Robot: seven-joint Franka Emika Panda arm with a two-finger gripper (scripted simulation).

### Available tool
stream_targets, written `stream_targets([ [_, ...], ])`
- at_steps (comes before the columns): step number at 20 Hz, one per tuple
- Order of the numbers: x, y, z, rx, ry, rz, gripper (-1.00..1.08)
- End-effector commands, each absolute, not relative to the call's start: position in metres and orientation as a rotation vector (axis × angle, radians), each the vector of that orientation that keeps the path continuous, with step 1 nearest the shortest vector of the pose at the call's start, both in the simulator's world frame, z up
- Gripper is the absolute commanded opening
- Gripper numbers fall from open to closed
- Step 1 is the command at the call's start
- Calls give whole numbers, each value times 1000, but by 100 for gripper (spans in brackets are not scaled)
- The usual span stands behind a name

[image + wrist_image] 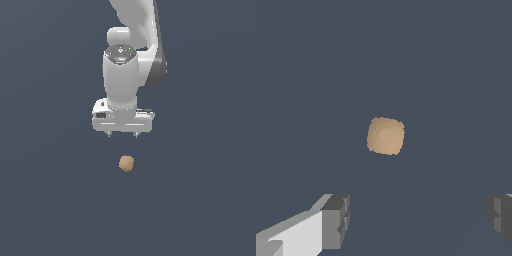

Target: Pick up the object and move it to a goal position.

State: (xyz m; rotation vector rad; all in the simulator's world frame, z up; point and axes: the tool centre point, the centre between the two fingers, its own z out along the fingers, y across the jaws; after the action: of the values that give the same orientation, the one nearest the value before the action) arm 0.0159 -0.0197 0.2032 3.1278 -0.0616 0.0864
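The white arm reaches down from the top of the exterior view, and its hand points downward with two short fingertips showing under the broad white body. The hand is spread wide and holds nothing; the gap between the fingertips is far wider than the lump below it.

The object, a small tan-brown roundish lump with a slightly uneven outline, sits on the plain dark grey-blue desk. In the exterior view it lies below the hand, apart from it, and roughly in line with the gap between the fingertips, a touch toward the exterior view's right of the midline. Nothing touches it.

In the wrist view the object appears near the middle of the frame, with the two grey finger pads at either side nearer the camera. The hand shows one finger with its white link and grey pad, and only the edge of the other pad at the frame border. The lump lies ahead of the open space between them, clear of both pads.
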Motion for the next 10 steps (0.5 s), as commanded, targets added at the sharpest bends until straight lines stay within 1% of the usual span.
stream_targets([
  [1, 16, -20, 203, 3128, -62, 86, 100],
  [4, 18, -14, 205, 3130, -43, 97, 100],
  [10, 26, 14, 218, 3138, 52, 151, 100],
])
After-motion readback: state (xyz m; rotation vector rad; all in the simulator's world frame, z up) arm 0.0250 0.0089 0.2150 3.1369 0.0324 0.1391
